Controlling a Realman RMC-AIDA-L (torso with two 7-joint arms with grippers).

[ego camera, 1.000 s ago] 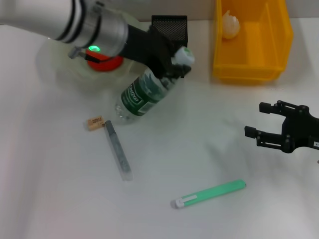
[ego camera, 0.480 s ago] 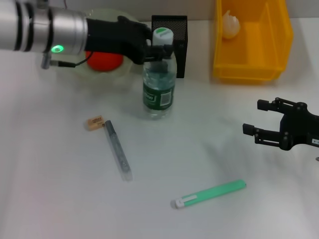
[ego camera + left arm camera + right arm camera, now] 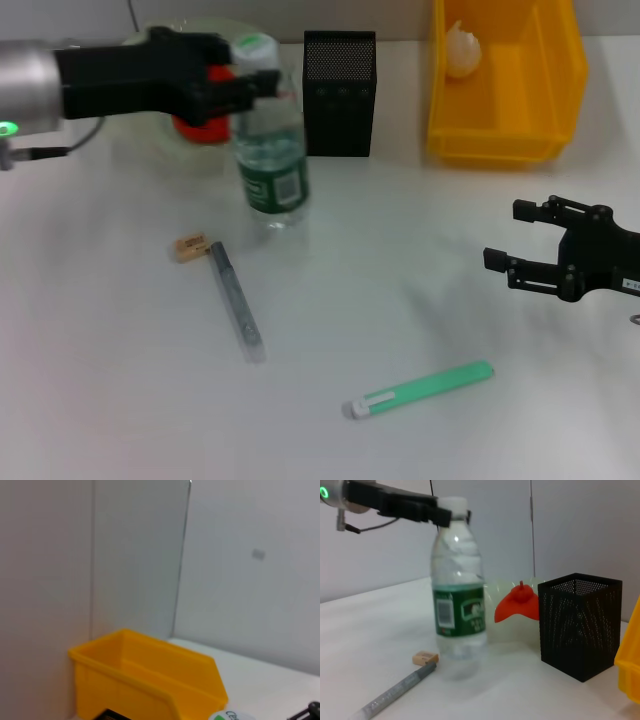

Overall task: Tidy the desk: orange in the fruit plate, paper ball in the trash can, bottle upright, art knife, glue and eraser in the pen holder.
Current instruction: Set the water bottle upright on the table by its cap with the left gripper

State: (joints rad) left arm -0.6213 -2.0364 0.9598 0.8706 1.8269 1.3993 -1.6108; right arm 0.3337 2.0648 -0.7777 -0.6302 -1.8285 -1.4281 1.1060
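Head view: bottle upright, vertical.

Head: looks steeply down on the tabletop.
Right wrist: low, sideways; shares the bottle and pen holder.
Left wrist: faces the trash can.

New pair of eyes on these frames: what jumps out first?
The bottle held upright above the desk, with the left gripper clamped at its cap, just in front of the fruit plate holding the orange. Next, the yellow trash can at the far right with the paper ball inside, and the right gripper hovering open below it.
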